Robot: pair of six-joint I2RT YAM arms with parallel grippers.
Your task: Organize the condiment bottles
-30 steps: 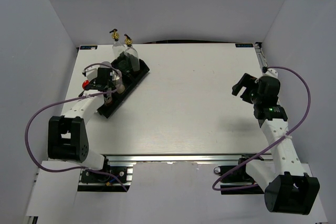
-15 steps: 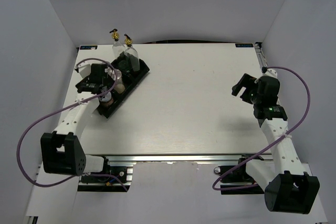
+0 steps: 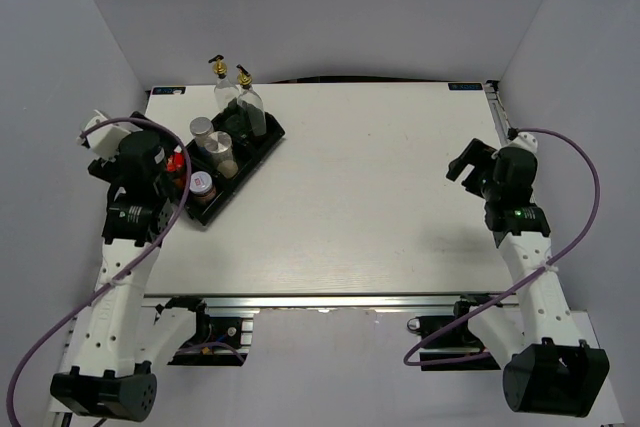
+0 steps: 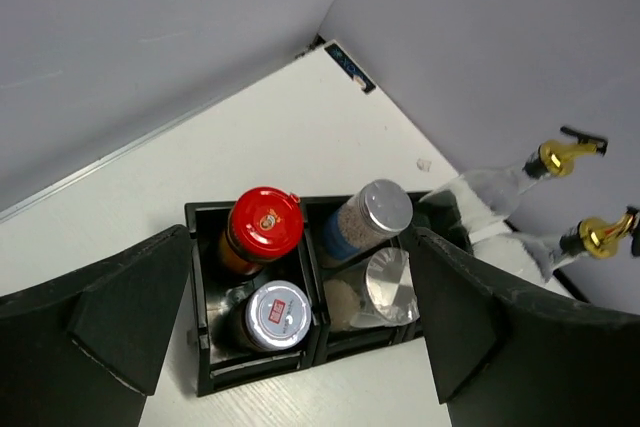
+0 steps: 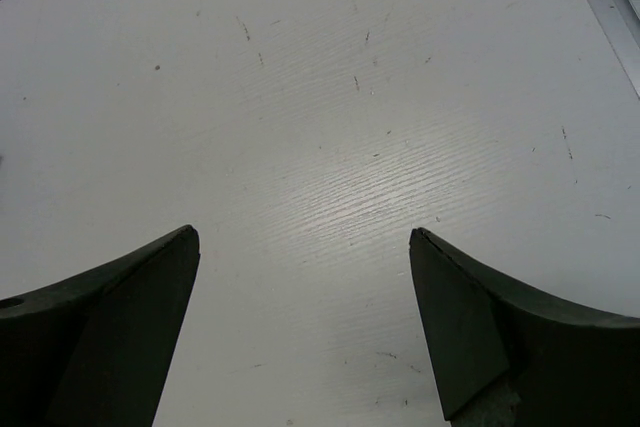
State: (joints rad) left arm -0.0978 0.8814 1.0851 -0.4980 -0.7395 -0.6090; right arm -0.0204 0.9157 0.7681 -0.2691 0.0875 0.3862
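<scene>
The black tray [image 3: 268,141] at the table's left rear holds all six bottles. Two clear cruets [image 3: 225,93] [image 3: 250,108] with gold-black spouts stand at its far end. The silver-capped shaker [image 3: 203,129] and a clear-topped one [image 3: 222,145] stand mid-tray. The silver-lidded jar [image 3: 203,184] and red-lidded jar [image 3: 178,162] share the near compartment. The left wrist view shows the red-lidded jar [image 4: 265,222], silver-lidded jar [image 4: 277,314], shaker [image 4: 383,209] and cruets [image 4: 520,247]. My left gripper [image 3: 160,169] [image 4: 300,247] is open, empty, left of the tray. My right gripper [image 3: 468,165] [image 5: 302,235] is open over bare table.
The white table [image 3: 380,197] has grey walls close on the left, rear and right. Its metal rail runs along the near edge. The tray's near rim [image 4: 255,372] lies well below and to the right of my left fingers.
My left gripper passed over the tray, then drew back to the left and up, empty. The red-lidded jar now stands in the tray. The right arm shifted only slightly.
</scene>
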